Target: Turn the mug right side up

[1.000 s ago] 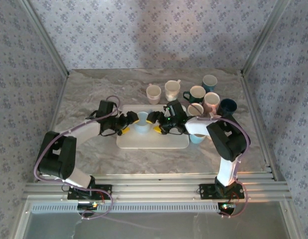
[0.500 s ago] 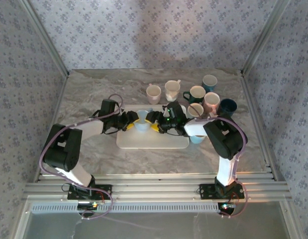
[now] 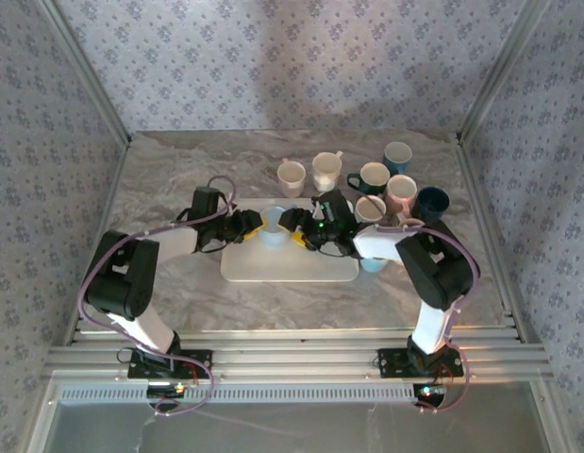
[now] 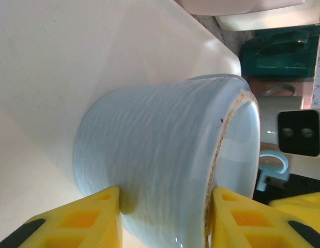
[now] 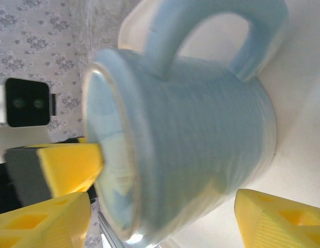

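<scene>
Two grippers meet at the pale blue mug (image 3: pixel 273 232), standing mouth-down on the white tray (image 3: pixel 310 269) mid-frame in the top view. The left gripper (image 3: pixel 257 227) rests its yellow fingers (image 4: pixel 97 217) against the wall and foot ring, firmly or not I cannot tell, while the right gripper (image 3: pixel 292 229) straddles it, jaws apart and clear. Flipping it well probably needs a firm pinch across the glossy ribbed wall before any lift, avoiding the handle (image 5: pixel 211 31).

Mug (image 3: pixel 273 229): light blue glazed ceramic, ribbed wall (image 4: pixel 154 150), loop handle (image 5: pixel 222 36). Orientation: inverted, base uppermost, mouth facing the white tray (image 3: pixel 292 269). Location: far edge of tray.
</scene>
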